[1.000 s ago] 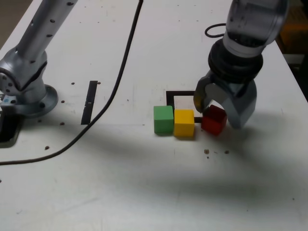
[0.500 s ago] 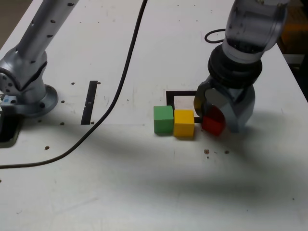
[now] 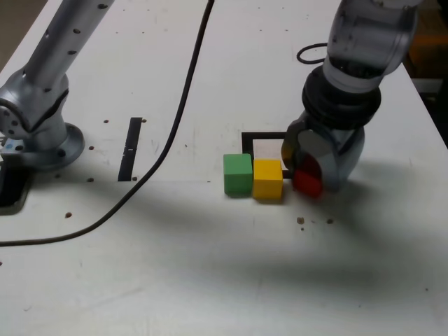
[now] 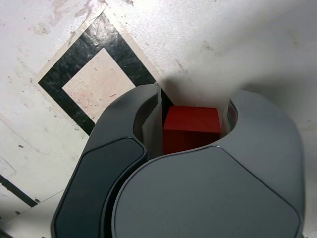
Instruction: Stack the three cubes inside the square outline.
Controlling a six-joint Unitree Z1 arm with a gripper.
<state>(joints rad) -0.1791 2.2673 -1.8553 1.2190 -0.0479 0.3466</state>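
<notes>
Red cube point(image 3: 309, 182) sits pinched between the tool point(image 3: 313, 170) jaws, just beside the yellow cube point(image 3: 267, 178).

The arm reaches steeply down, its gripper point(image 3: 312, 170) low at the table, fingers point(image 4: 124, 153) closed on the red cube.

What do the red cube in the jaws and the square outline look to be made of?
Red cube: probably painted wood or plastic, matte, with crisp edges and no glare. Square outline: black tape stuck flat on the table, slightly glossy, with scuffed edges.
</notes>
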